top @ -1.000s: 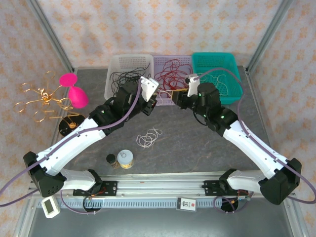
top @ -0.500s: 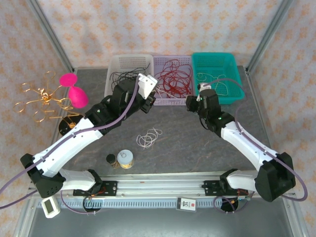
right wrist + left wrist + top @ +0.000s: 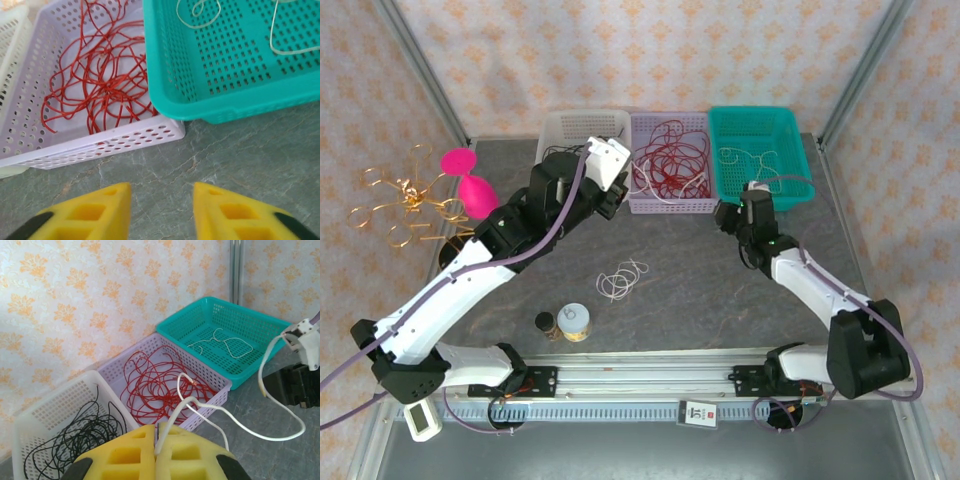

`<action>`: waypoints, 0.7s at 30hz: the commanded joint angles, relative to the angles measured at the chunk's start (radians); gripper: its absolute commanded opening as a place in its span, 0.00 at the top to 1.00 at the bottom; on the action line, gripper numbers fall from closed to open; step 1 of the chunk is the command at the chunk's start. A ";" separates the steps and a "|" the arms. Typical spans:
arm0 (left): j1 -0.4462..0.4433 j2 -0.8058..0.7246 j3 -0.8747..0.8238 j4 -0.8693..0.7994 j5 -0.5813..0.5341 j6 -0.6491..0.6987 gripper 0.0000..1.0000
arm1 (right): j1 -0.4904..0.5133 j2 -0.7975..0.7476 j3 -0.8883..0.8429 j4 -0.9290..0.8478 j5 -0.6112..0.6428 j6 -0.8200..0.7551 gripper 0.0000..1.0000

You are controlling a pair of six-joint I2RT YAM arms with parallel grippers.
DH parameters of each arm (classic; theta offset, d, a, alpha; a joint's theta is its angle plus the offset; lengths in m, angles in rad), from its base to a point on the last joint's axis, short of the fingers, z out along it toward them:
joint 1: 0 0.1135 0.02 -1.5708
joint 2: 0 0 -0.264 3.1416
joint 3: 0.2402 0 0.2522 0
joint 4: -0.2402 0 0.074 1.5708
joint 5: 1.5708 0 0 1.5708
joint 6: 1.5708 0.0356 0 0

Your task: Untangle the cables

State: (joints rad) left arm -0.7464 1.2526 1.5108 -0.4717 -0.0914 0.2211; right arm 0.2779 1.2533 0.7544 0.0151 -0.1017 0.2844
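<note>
1. Top external view: fixed high behind the arm bases, facing 12 o'clock and downward. It is distant and takes in the whole table (image 3: pixel 700 300).
2. Left wrist view: set behind the left gripper (image 3: pixel 156 432), high, looking roughly level across the baskets to the wall.
3. Right wrist view: close behind the right gripper (image 3: pixel 161 187), angled steeply down.
4. Shared by all three: lilac basket (image 3: pixel 670 207) (image 3: pixel 215 400) (image 3: pixel 100 145) and teal basket (image 3: pixel 760 112) (image 3: pixel 195 320) (image 3: pixel 240 107).

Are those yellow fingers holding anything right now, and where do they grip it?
The left gripper pinches an off-white cable between its fingers, somewhere along its length; the right gripper is open, holding nothing.
</note>
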 commanded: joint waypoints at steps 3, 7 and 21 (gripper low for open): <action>-0.005 0.031 0.050 -0.041 0.013 0.039 1.00 | -0.017 -0.193 0.004 0.065 -0.312 -0.169 0.42; -0.006 0.063 0.055 -0.063 0.046 0.052 1.00 | 0.038 -0.268 0.087 0.025 -0.491 -0.312 0.31; -0.018 0.120 0.043 -0.116 0.180 0.101 1.00 | 0.148 -0.025 0.350 -0.026 -0.928 -0.551 0.40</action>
State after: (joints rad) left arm -0.7589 1.3830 1.5410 -0.5709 0.0570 0.3031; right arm 0.4164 1.1778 1.0607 0.0242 -0.8715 -0.2050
